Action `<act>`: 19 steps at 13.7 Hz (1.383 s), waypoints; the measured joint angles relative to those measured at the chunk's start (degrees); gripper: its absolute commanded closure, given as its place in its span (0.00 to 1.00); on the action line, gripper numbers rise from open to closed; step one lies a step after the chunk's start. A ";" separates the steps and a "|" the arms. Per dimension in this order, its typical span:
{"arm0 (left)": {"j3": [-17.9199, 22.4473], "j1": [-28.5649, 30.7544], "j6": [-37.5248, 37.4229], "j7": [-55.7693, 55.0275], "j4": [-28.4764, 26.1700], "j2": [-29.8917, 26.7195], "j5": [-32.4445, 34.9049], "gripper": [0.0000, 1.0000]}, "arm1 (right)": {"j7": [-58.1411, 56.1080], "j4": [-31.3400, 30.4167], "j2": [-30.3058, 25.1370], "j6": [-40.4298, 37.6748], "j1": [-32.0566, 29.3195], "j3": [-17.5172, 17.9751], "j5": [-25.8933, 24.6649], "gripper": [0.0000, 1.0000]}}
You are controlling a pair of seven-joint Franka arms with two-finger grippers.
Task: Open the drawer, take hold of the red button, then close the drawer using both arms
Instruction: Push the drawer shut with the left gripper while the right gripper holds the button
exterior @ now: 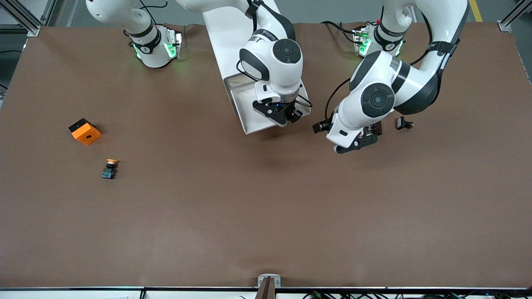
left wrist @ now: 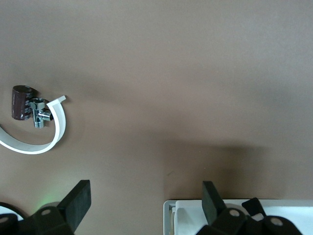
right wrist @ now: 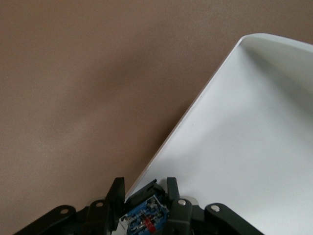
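Observation:
The white drawer [exterior: 245, 95] stands pulled out at the middle of the table, its front end toward the front camera. My right gripper [exterior: 286, 116] hangs over that front end, shut on the button [right wrist: 144, 218]. Only the button's bluish base with a bit of red shows between the fingers [right wrist: 117, 196]; in the front view the hand hides it. In the right wrist view the drawer's white floor [right wrist: 244, 137] lies under my right gripper [right wrist: 145, 183]. My left gripper [exterior: 359, 143] hovers open and empty over bare table beside the drawer, toward the left arm's end. In its wrist view my left gripper [left wrist: 145, 188] has the drawer's corner [left wrist: 168, 215] next to one finger [left wrist: 210, 200].
An orange cube with a hole [exterior: 85, 132] and a yellow-capped button [exterior: 110, 169] lie toward the right arm's end. A small black part [exterior: 404, 123] lies near the left arm. A dark cylinder [left wrist: 22, 102], a metal fitting [left wrist: 40, 113] and a white curved strip [left wrist: 56, 132] lie together.

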 measured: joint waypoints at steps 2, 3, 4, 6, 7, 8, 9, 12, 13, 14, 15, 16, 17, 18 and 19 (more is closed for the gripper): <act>-0.17 0.00 0.17 0.00 -0.36 -0.03 0.00 0.00 | -0.03 0.04 0.00 -0.07 0.00 -0.02 0.00 0.00; -0.18 0.01 0.17 0.00 -0.44 -0.08 0.00 0.00 | 0.00 0.09 0.00 -0.10 0.00 -0.02 0.00 0.00; -0.18 0.01 0.17 0.00 -0.52 -0.16 0.00 0.00 | 0.06 0.18 0.00 -0.10 0.00 -0.02 0.00 0.00; -0.18 0.01 0.17 0.00 -0.71 -0.38 0.00 0.00 | 0.11 0.52 0.00 -0.10 0.00 0.00 0.00 0.00; -0.18 0.01 0.17 0.00 -0.77 -0.47 0.00 0.00 | 0.10 0.71 0.00 -0.10 0.01 0.01 0.00 0.00; -0.18 0.01 0.17 0.00 -0.84 -0.54 0.01 0.00 | 0.05 0.89 0.00 -0.10 0.03 0.02 0.00 0.00; -0.18 0.01 0.17 0.00 -0.90 -0.58 0.01 0.00 | -0.09 0.98 0.00 -0.10 0.05 0.03 0.00 0.00; -0.18 0.01 0.17 0.00 -1.03 -0.64 0.01 0.00 | -3.85 1.00 0.00 -0.24 0.45 0.14 0.00 0.00; -0.18 0.01 0.17 0.00 -1.06 -0.64 0.01 0.00 | -5.00 1.00 0.00 -0.40 0.79 0.14 0.00 0.00; -0.18 0.01 0.18 0.00 -1.11 -0.65 0.01 0.00 | -5.72 1.00 0.01 -0.53 1.15 0.14 0.00 0.06; -0.18 0.01 0.17 0.00 -1.18 -0.65 0.01 0.00 | -6.27 1.00 0.01 -0.64 1.48 0.14 0.00 0.14; -0.18 0.02 0.17 0.00 -1.23 -0.65 0.01 0.00 | -7.08 1.00 0.02 -0.72 1.78 0.14 0.00 0.25; -0.18 0.03 0.18 0.00 -1.26 -0.68 0.01 0.00 | -7.93 1.00 0.03 -0.74 1.95 0.14 0.00 0.31; -0.18 0.07 0.17 0.00 -1.26 -0.79 0.01 0.00 | -8.53 0.99 0.05 -0.75 2.02 0.14 0.00 0.33; -0.18 0.13 0.17 0.00 -1.27 -1.00 0.01 0.00 | -8.91 0.99 0.05 -0.76 2.02 0.13 0.00 0.37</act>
